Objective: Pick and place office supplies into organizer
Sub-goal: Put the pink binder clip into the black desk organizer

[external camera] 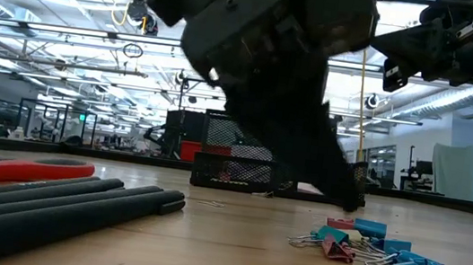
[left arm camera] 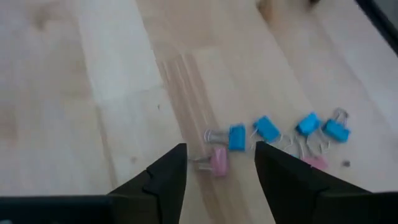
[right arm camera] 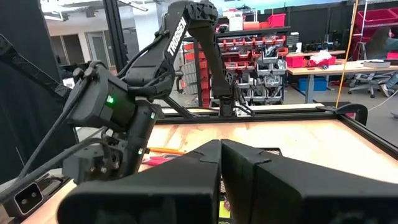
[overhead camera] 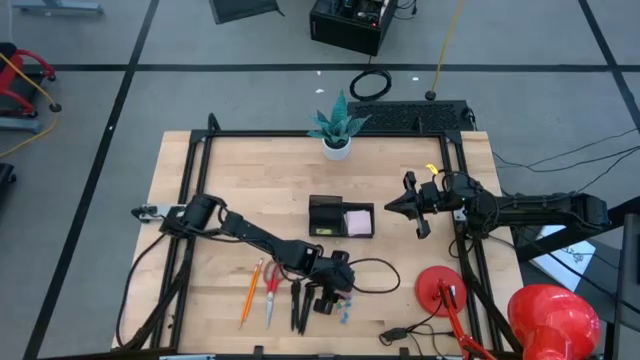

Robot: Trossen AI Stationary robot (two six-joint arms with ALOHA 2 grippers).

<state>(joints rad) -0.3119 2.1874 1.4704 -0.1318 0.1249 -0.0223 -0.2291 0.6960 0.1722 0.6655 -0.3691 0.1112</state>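
Several small blue and pink binder clips (left arm camera: 267, 129) lie loose on the wooden table near its front edge, also seen in the low view (external camera: 367, 244). My left gripper (left arm camera: 221, 155) hangs open just above them, slanting down, with a pink clip (left arm camera: 217, 160) showing between its fingers; in the high view it (overhead camera: 335, 303) stands right of the black pens (overhead camera: 298, 305). The black organizer (overhead camera: 340, 215) sits mid-table with a pink sticky-note pad (overhead camera: 358, 218) inside. My right gripper (overhead camera: 395, 207) waits shut in the air right of the organizer.
An orange pencil (overhead camera: 250, 290), red-handled scissors (overhead camera: 272, 290) and the pens lie side by side left of the clips. A red round-based object (overhead camera: 440, 285) with a cable stands at the front right. A white plant pot (overhead camera: 337, 148) is at the far edge.
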